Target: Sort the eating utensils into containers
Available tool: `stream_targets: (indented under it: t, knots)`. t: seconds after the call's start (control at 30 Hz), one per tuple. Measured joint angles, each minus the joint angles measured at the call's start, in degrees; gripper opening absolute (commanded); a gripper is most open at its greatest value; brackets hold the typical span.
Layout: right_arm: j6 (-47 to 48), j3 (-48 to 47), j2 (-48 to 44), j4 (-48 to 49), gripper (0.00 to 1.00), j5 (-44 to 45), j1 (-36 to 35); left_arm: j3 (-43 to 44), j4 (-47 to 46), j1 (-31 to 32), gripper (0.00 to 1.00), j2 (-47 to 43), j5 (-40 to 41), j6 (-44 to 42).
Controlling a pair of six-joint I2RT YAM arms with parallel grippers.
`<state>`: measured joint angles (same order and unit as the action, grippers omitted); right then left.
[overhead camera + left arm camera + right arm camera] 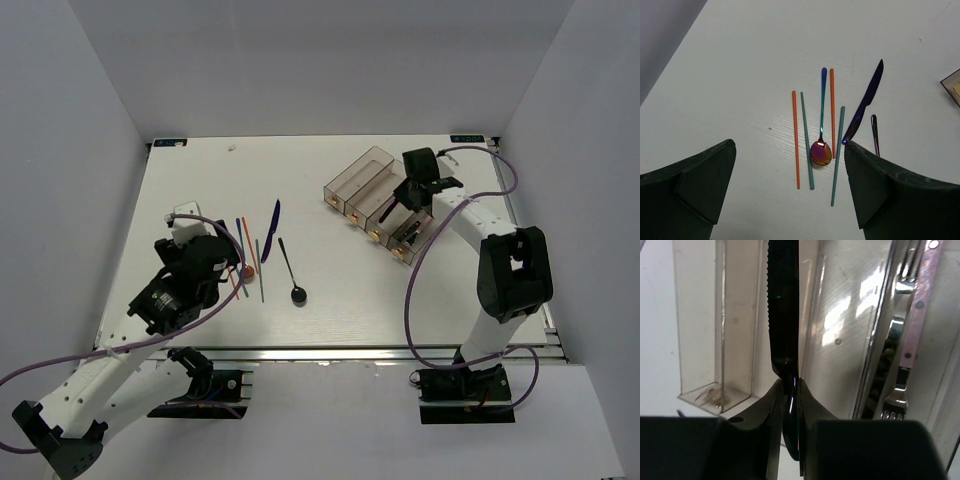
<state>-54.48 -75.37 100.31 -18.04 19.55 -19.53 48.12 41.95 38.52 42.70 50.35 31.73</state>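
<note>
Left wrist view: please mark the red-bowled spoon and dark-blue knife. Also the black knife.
red-bowled spoon (pixel 820 153), left wrist view, bowl.
dark-blue knife (pixel 871 89), left wrist view, blade.
black knife (pixel 784 310), right wrist view, serrated blade.

Bright, even overhead light leaves faint shadows on the table (pixel 330 320). Beyond the right claw (pixel 790 386) glare streaks the bins (pixel 850 315); the black knife (pixel 783 315) it pinches is a silhouette. The left claw's (pixel 790 150) fingers (pixel 690 190) blur, while the cutlery (pixel 820 152) ahead is sharp.
</note>
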Motion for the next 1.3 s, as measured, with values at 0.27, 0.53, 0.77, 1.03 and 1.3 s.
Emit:
stream_targets:
  t: [0.27, 0.53, 0.77, 1.03, 1.3]
  knots:
    - [1.0, 0.4, 2.4, 0.0, 0.00, 1.0, 0.7, 0.0, -0.2, 0.0, 0.98, 0.9, -0.3, -0.5]
    - [0.7, 3.6, 2.3, 1.6, 0.66, 0.6, 0.7, 0.2, 0.5, 0.0, 0.98, 1.8, -0.1, 0.0]
    - [2.4, 3.6, -3.3, 1.3, 0.89, 0.2, 0.3, 7.9, -0.7, 0.0, 0.98, 12.4, -2.1, 1.7]
    - [14.9, 2.8, -15.4, 1.1, 0.89, -10.9, 0.2, 24.8, -7.7, -6.0, 0.94, 45.4, -12.2, -0.3]
    - [23.9, 15.0, -31.1, -1.0, 0.89, -19.6, -1.1, 45.2, -4.0, -14.3, 0.81, 74.1, -23.6, -4.3]
